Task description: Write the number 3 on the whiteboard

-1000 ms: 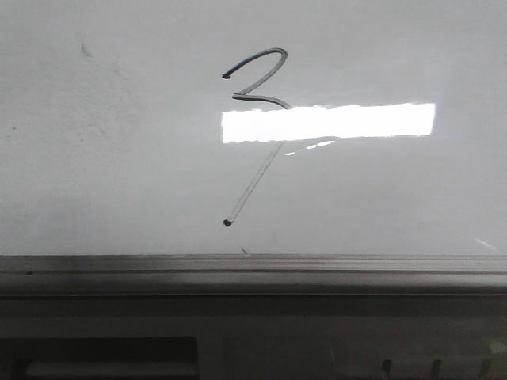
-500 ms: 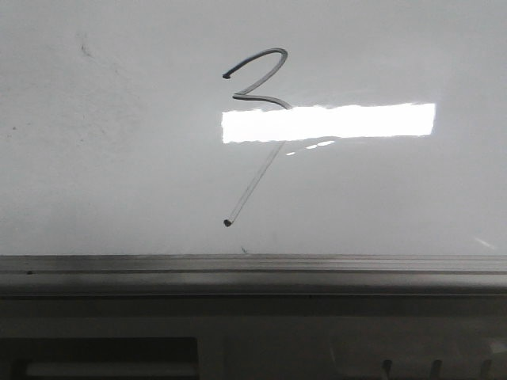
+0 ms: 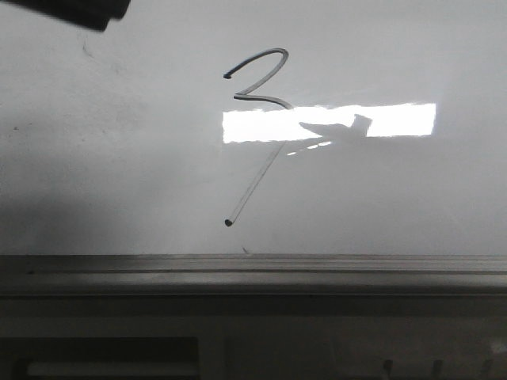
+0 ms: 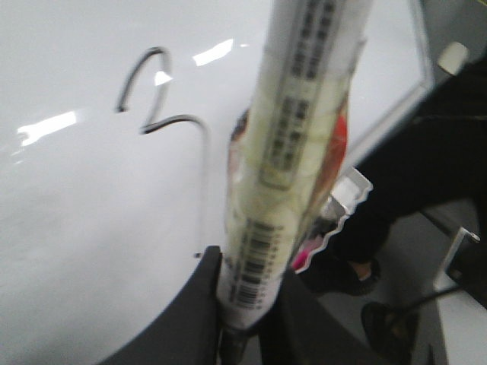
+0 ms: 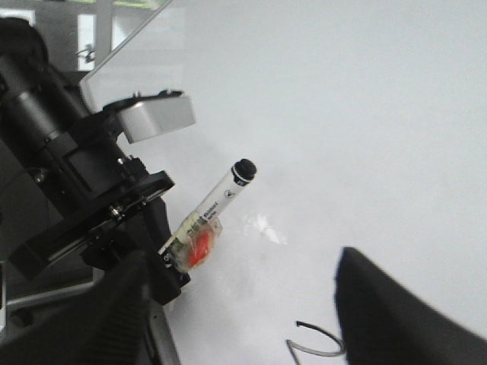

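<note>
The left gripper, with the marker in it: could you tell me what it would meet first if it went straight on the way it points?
Most likely the whiteboard. The left gripper holds the marker, whose tip aims at the board near the number 3, so the marker would touch first. The remaining gap is unclear.

A bright rectangular light glare (image 3: 329, 123) shines above a grey ledge (image 3: 253, 273); dim room behind.
</note>
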`<act>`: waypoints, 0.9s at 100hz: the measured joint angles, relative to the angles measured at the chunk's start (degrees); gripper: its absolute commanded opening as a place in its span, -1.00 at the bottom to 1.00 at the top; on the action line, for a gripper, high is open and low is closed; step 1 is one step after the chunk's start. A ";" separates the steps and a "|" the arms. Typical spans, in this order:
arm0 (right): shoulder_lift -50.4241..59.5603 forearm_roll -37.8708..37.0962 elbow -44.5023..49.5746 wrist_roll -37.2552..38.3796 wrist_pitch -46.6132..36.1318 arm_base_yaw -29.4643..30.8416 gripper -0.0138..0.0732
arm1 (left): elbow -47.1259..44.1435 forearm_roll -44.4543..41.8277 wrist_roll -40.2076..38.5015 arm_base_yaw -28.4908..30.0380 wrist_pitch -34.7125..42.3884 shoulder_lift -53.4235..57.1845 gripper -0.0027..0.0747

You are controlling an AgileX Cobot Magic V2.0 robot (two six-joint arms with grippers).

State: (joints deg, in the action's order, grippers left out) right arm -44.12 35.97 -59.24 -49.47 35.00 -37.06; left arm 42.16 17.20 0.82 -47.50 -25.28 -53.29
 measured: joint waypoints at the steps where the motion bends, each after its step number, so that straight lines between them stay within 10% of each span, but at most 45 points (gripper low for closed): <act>1: 0.21 0.00 0.24 0.11 0.00 0.30 -0.40 | -0.20 0.00 -0.51 0.43 0.16 -0.22 -0.99; 6: 1.60 0.00 0.97 0.42 0.00 2.21 -0.84 | -1.30 0.00 -1.81 3.30 1.10 -0.99 -0.99; 90: 2.72 0.20 9.53 3.39 -1.93 6.16 -0.82 | -1.71 3.17 -3.49 8.74 12.92 -15.60 -0.99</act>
State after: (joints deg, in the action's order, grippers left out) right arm -41.40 36.17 -49.71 -46.08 33.07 -30.90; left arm 40.45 20.37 -2.68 -38.76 -12.35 -68.89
